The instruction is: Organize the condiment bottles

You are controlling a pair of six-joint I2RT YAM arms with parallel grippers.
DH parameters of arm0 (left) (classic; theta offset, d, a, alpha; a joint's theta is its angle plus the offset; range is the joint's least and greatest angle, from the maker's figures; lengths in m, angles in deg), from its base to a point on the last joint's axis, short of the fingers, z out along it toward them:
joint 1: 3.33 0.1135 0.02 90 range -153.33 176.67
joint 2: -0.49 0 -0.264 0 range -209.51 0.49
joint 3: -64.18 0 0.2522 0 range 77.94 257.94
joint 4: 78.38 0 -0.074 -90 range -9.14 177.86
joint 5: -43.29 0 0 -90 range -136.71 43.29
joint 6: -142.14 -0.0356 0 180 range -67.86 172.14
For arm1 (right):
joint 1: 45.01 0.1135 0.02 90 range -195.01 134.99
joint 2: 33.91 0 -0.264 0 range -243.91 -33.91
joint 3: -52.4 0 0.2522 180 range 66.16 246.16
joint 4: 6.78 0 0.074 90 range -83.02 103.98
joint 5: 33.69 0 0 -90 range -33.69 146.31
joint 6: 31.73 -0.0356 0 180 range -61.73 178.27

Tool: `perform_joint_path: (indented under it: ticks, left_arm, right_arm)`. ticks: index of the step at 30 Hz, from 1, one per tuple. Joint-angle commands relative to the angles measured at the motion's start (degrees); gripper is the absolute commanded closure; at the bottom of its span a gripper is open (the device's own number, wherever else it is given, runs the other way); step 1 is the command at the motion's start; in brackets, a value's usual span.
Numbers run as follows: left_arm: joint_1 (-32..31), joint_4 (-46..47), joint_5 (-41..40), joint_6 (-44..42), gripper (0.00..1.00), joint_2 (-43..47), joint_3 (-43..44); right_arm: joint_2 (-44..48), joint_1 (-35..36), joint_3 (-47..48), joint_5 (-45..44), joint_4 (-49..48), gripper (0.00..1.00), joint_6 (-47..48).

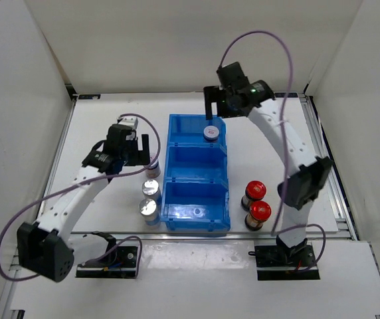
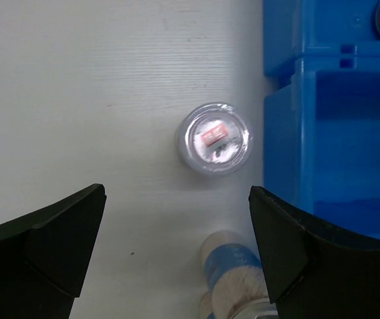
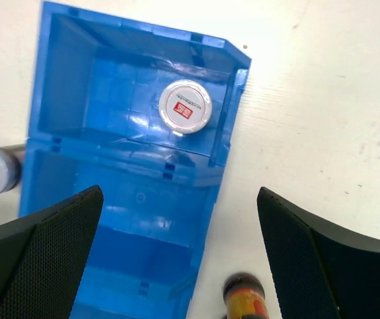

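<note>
A grey-white-capped jar with a red mark (image 1: 210, 133) stands in the far compartment of the blue bin (image 1: 175, 174); it also shows in the right wrist view (image 3: 185, 106). My right gripper (image 1: 214, 109) (image 3: 180, 259) hovers open and empty above it. A second grey-white-capped jar (image 1: 153, 166) (image 2: 214, 138) stands left of the bin, with my left gripper (image 1: 139, 153) (image 2: 177, 256) open just above it. Two silver-capped jars (image 1: 151, 189) (image 1: 148, 209) stand nearer on the left. Two red-capped jars (image 1: 254, 191) (image 1: 258, 212) stand right of the bin.
The bin's middle and near compartments hold no jars. The bin wall (image 2: 323, 133) is close to the right of my left gripper's right finger (image 2: 309, 252). A blue-labelled jar (image 2: 233, 272) shows below the left gripper. White walls enclose the table.
</note>
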Motion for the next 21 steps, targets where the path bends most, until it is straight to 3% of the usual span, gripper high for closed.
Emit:
perform_joint_path:
  ticks: [1,9,17,21]
  left_arm:
    - [-0.16,7.97,6.54,2.23,0.00,-3.97,1.41]
    - [0.88,8.50,10.14,4.17,0.00,-15.83,5.10]
    - [0.89,10.78,9.01,5.31,0.00,-23.05,7.30]
    - [0.89,10.79,9.01,6.54,0.03,-24.81,8.62]
  right_arm:
    - [7.25,-0.94,-4.09,-0.74,1.66,0.00,-1.29]
    - [13.42,-7.70,-14.03,5.23,0.61,0.00,-0.67]
    - [13.95,-8.85,-13.51,6.20,-1.68,0.00,4.07]
    - [15.00,-9.37,-14.13,2.26,-1.68,0.00,4.07]
